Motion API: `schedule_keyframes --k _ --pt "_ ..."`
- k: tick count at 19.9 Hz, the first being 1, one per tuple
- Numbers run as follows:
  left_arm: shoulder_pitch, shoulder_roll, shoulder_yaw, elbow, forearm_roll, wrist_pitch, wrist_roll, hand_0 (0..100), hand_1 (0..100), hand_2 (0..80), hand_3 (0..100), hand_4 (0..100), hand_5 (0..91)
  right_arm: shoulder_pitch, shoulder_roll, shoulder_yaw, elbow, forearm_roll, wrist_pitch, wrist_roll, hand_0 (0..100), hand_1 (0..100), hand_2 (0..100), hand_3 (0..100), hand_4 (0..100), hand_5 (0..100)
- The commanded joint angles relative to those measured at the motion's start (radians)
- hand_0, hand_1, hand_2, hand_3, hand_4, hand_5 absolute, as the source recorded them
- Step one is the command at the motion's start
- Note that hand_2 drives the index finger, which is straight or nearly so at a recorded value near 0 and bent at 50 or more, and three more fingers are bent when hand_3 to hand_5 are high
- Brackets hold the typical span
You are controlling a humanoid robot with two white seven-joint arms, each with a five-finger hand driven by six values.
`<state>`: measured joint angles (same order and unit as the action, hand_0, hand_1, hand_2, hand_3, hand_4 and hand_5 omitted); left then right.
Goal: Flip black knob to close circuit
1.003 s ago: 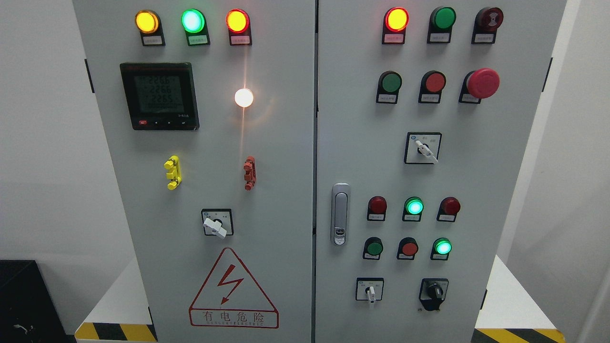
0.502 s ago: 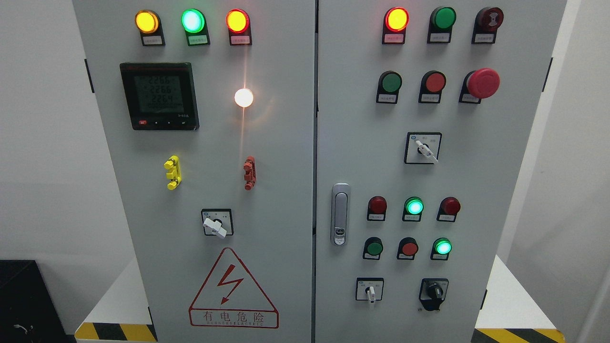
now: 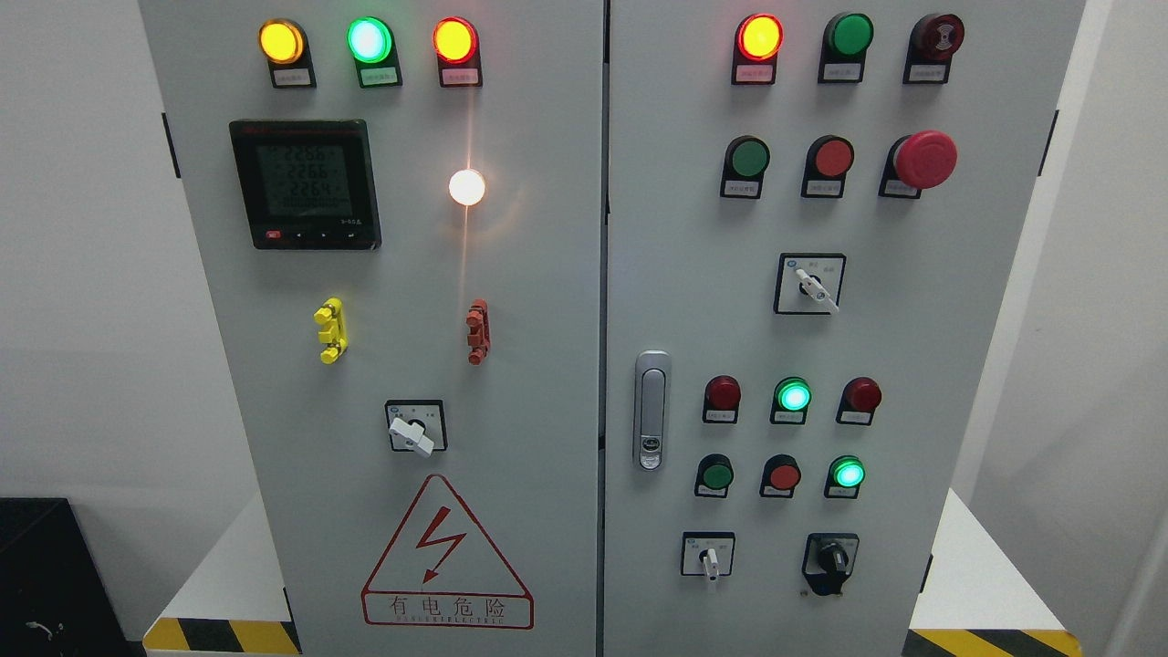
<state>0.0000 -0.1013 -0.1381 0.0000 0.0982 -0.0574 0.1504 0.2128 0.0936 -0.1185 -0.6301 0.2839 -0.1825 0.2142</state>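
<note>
**Black knob waiting, my hands not yet in the frame**

I judge that I am at the very start: nothing of the reach has begun, and the black knob (image 3: 830,556) sits untouched at the lower right of the frame, on the right door of the grey cabinet (image 3: 547,301). Its grip stands about upright on its black plate. Just to its left is a white-handled switch (image 3: 709,557), and above it a row of three round buttons, the rightmost a lit green lamp (image 3: 848,474).

Neither of my hands shows anywhere in the head view, so I cannot tell whether my fingers are spread, pressed together or curled. For the same reason I cannot say how far the knob lies from them; all I can say is that nothing is near it or touching it.

The next move, as I judge it, calls for bringing a hand up from the bottom edge to that lower right corner, closing my fingertips on the knob's narrow grip, and turning it, while staying clear of the white-handled switch beside it
</note>
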Motion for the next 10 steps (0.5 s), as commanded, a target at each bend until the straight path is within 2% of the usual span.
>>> schedule_keyframes --k 1,6,10 --pt "0.021 0.000 0.000 -0.029 0.000 0.001 0.000 12 56 0.0 0 0 0.0 0.022 0.003 -0.064 -0.354 0.139 -0.003 -0.032 0 3 30 46 39 27" --pt "0.023 0.000 0.000 -0.029 0.000 0.001 0.000 12 56 0.0 0 0 0.0 0.033 0.003 -0.063 -0.445 0.276 -0.052 -0.101 0 3 35 56 48 37" --pt "0.023 0.000 0.000 -0.029 0.000 0.001 0.000 12 56 0.0 0 0 0.0 0.043 0.003 -0.058 -0.523 0.363 -0.055 -0.139 0 2 40 63 56 47"
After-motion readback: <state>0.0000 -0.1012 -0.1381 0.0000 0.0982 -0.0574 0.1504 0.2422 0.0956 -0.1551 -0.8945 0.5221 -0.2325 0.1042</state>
